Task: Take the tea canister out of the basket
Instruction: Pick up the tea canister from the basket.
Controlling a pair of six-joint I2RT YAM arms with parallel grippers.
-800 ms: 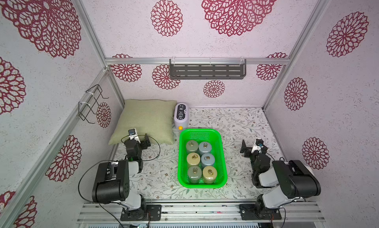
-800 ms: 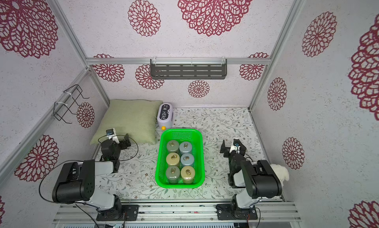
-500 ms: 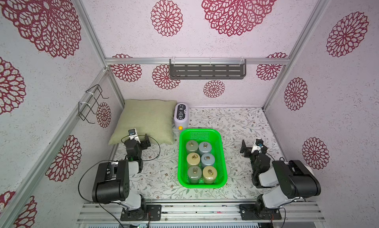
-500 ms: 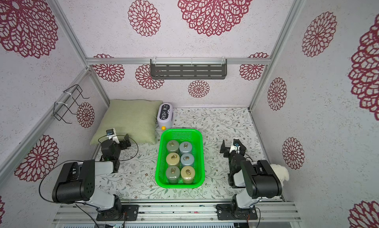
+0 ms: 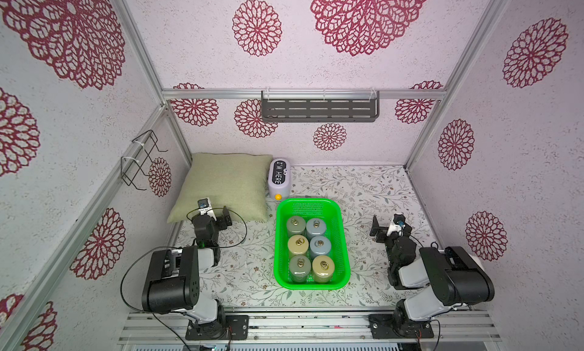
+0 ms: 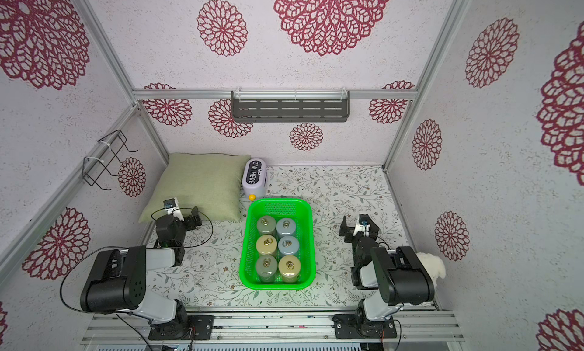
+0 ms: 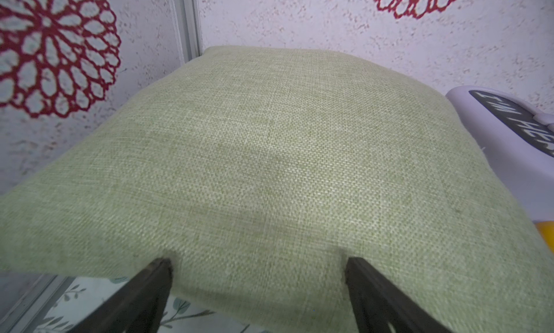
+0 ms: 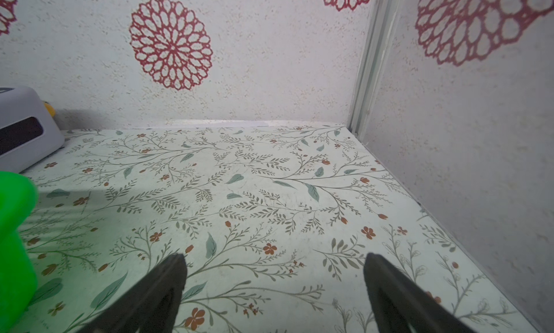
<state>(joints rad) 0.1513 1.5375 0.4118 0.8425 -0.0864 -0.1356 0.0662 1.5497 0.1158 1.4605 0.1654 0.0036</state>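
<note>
Lower centre in both top views, the green mesh plastic basket [image 5: 309, 201] holds six upright, ring-lidded cylindrical tea canisters [image 5: 298, 243], two by three. Left gripper [image 7: 257, 262] and right gripper [image 8: 274, 259] both gape, holding nothing.

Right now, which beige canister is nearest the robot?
The beige canister in the basket's front row, right column; the other beige canister stands one row back.

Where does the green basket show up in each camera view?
Top view: basket slightly right of centre, below the white box.
Top view: basket slightly left of centre.
Left wrist: absent; the pillow fills it.
Right wrist: basket's blurred corner at the frame edge.
Shared landmark: the white box, in all four.
</note>
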